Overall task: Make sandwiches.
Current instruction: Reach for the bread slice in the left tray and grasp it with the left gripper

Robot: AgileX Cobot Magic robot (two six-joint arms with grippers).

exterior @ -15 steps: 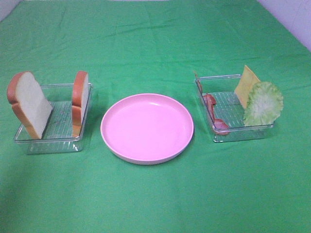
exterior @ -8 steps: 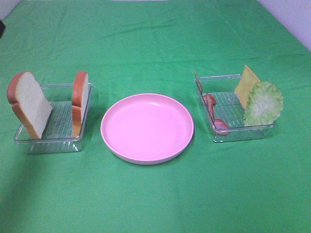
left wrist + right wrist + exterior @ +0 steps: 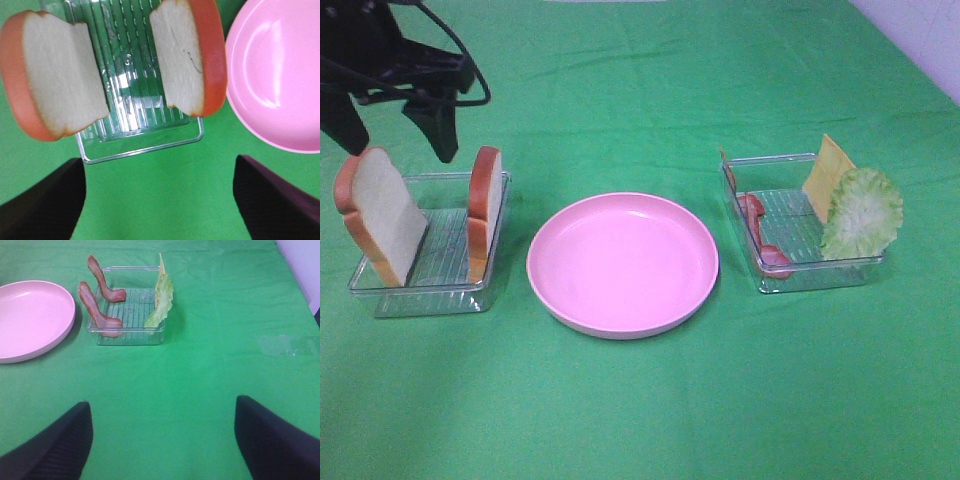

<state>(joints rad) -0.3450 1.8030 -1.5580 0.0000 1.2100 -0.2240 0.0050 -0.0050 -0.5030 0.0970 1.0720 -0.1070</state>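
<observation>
Pink plate (image 3: 622,262) flanks the clear tray (image 3: 420,292) of bread slices (image 3: 382,215); left pincer (image 3: 400,152) hangs wide nearby.

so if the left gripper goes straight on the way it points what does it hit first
Probably the clear tray, its ribbed floor between the two bread slices, though depth is unclear. The left gripper has its jaws open.

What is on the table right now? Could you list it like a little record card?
Cloth: green
Centre: pink plate, nothing on it
Left tray: two bread slices, propped on edge, apart
Right tray: bacon strips, cheese square, lettuce leaf
Left gripper: open, by the bread tray
Right gripper: open, short of the right tray
</observation>
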